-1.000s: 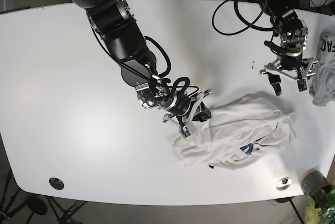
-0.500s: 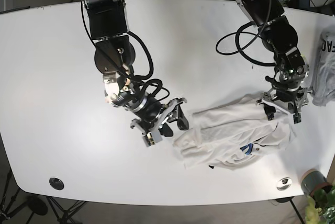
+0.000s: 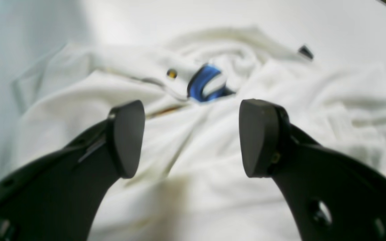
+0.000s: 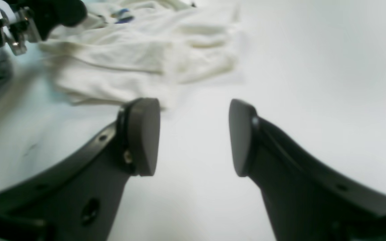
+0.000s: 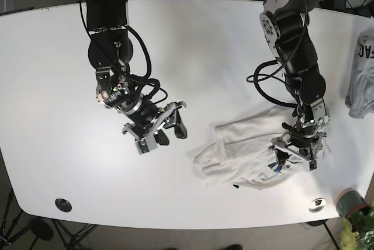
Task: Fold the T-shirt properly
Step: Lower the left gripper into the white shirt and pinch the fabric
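Both of my wrist views are blurred, and the T-shirt's outline is lost in crumpled folds. It lies bunched near the table's front edge, toward the right corner in the base view. My left gripper hangs directly over its right part, jaws spread, nothing between them; whether the tips touch cloth I cannot tell. My right gripper sits beside the shirt's left end, apart from it, jaws spread over bare table.

base: overhead, far | wrists: low, close | shared: T-shirt
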{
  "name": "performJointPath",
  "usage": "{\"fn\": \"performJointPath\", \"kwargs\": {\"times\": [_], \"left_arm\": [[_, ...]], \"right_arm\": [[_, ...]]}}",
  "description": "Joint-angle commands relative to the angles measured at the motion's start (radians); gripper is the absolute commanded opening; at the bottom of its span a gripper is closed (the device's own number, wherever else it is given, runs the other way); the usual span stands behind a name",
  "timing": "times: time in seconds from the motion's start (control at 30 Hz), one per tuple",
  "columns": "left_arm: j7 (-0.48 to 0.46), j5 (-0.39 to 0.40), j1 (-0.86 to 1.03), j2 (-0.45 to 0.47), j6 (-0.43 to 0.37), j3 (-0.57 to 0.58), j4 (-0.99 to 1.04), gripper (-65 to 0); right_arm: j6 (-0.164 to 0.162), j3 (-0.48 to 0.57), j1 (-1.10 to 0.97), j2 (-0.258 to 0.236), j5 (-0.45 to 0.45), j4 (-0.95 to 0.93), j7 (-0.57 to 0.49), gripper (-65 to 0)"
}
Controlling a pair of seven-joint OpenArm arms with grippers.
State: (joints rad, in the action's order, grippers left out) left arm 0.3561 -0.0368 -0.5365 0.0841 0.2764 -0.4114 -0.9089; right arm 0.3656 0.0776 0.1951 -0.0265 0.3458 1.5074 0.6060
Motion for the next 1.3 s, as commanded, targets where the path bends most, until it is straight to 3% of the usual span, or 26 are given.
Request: {"fn": "performJointPath", "kwargs": {"times": [0.0, 0.13, 0.3, 0.6, 0.87, 0.93, 1.07, 1.13, 1.27], "left_arm": [[-0.067, 0.010, -0.064, 0.007, -0.035, 0.032, 0.099, -24.0], [-0.136, 0.010, -0.084, 0.044, -0.134, 0.085, 0.181, -24.0], [-0.136, 0.010, -0.073, 0.053, -0.138, 0.157, 0.185, -24.0], [-0.136, 0.008, -0.026, 0.081, -0.138, 0.162, 0.161, -24.0], [-0.141, 0.008, -0.043, 0.099, -0.133, 0.171, 0.317, -25.0], [-0.141, 0.008, -0.040, 0.102, -0.133, 0.202, 0.317, -32.2], [-0.137, 0.011, -0.040, 0.102, -0.133, 0.285, 0.316, -60.1], [-0.137, 0.013, -0.040, 0.102, -0.133, 0.314, 0.316, -65.0], [-0.139, 0.016, -0.021, 0.096, -0.131, 0.355, 0.314, -65.0]], "right_arm": [[0.008, -0.014, 0.016, -0.002, 0.017, 0.035, -0.028, -33.6], [0.008, -0.026, -0.004, -0.010, 0.017, 0.060, -0.028, -33.6], [0.008, -0.025, -0.010, -0.023, 0.017, 0.061, -0.028, -33.6], [0.008, -0.022, -0.009, -0.023, 0.017, 0.061, -0.028, -33.6], [0.008, -0.022, -0.010, -0.022, 0.017, 0.061, -0.028, -33.6], [0.008, -0.022, -0.010, -0.022, 0.017, 0.060, -0.028, -33.6], [0.008, -0.025, -0.010, -0.022, 0.017, 0.061, -0.028, -33.6], [0.008, -0.026, -0.010, -0.022, 0.017, 0.060, -0.028, -33.6], [0.008, -0.028, -0.010, -0.023, 0.017, 0.061, -0.028, -33.6]]}}
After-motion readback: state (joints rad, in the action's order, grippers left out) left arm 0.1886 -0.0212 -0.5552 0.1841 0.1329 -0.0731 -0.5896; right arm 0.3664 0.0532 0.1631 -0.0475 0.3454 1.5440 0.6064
